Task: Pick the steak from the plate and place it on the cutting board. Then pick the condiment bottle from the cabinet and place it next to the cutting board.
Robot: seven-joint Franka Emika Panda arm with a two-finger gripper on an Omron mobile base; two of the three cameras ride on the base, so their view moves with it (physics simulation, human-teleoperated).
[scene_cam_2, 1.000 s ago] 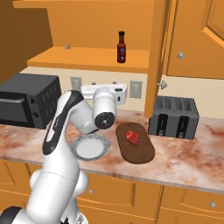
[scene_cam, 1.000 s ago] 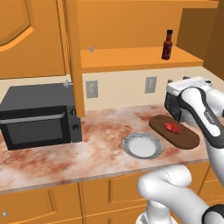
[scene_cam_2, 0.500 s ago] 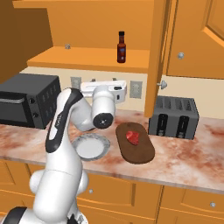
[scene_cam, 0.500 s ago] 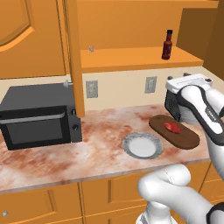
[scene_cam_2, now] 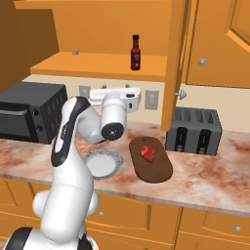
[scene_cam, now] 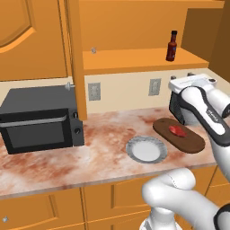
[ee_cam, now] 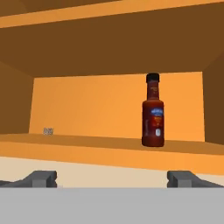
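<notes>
The red steak (scene_cam: pixel 178 130) lies on the dark oval cutting board (scene_cam: pixel 188 143), also seen as steak (scene_cam_2: pixel 148 152) on board (scene_cam_2: pixel 156 168). The round grey-white plate (scene_cam: pixel 146 149) sits bare to the board's left. The condiment bottle (ee_cam: pixel 153 117) stands upright on the cabinet shelf (ee_cam: pixel 87 148), a little right of centre ahead of my gripper (ee_cam: pixel 113 179). Its fingertips (ee_cam: pixel 42 178) are spread wide, open and holding nothing. In the right base view my hand (scene_cam_2: pixel 116 94) hovers below the shelf, left of the bottle (scene_cam_2: pixel 135 52).
A black microwave (scene_cam: pixel 38 117) stands at the counter's left and a toaster (scene_cam_2: pixel 195 131) right of the board. The open cabinet door (scene_cam_2: pixel 173 58) hangs edge-on just right of the bottle. Wall outlets (scene_cam: pixel 154 86) sit under the shelf.
My hand has risen slightly toward the shelf. The steak, board, plate and bottle have not moved.
</notes>
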